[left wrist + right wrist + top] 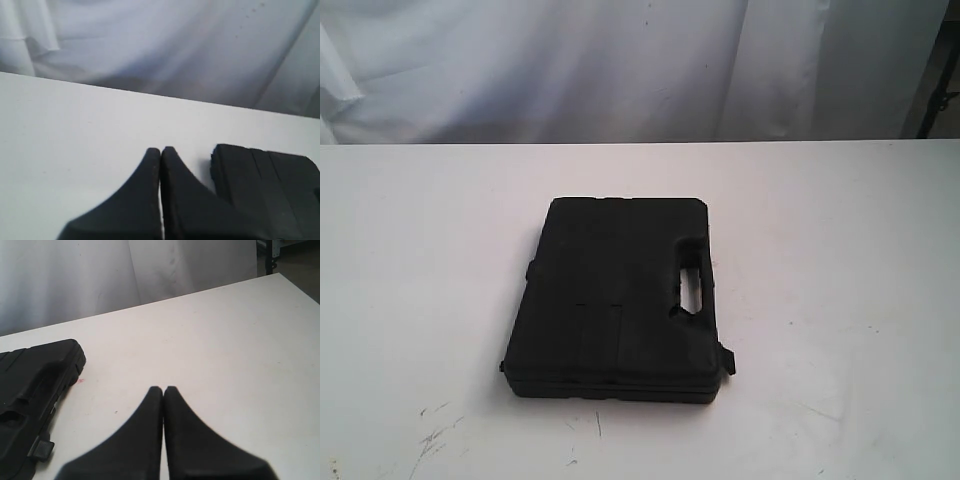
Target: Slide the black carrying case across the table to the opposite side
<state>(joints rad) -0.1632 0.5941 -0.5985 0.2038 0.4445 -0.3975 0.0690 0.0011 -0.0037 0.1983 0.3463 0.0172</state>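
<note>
The matte-black case (pixel 615 300) lies flat near the middle of the white table (pixel 840 230), its handle slot (pixel 693 288) on the right-hand side. No arm shows in the exterior view. My left gripper (pixel 161 150) is shut on nothing above bare table, and a corner of the case (pixel 265 185) lies a short way beside it, not touching. My right gripper (pixel 163 389) is likewise shut and empty, with the case (pixel 30 390) off to its side, a latch tab (pixel 42 449) facing it.
White cloth (pixel 620 60) hangs behind the table's far edge. A dark stand (pixel 935 95) shows at the back right. Dark scratches (pixel 435 435) mark the front left of the table. A tiny pink spot (pixel 80 381) sits by the case corner.
</note>
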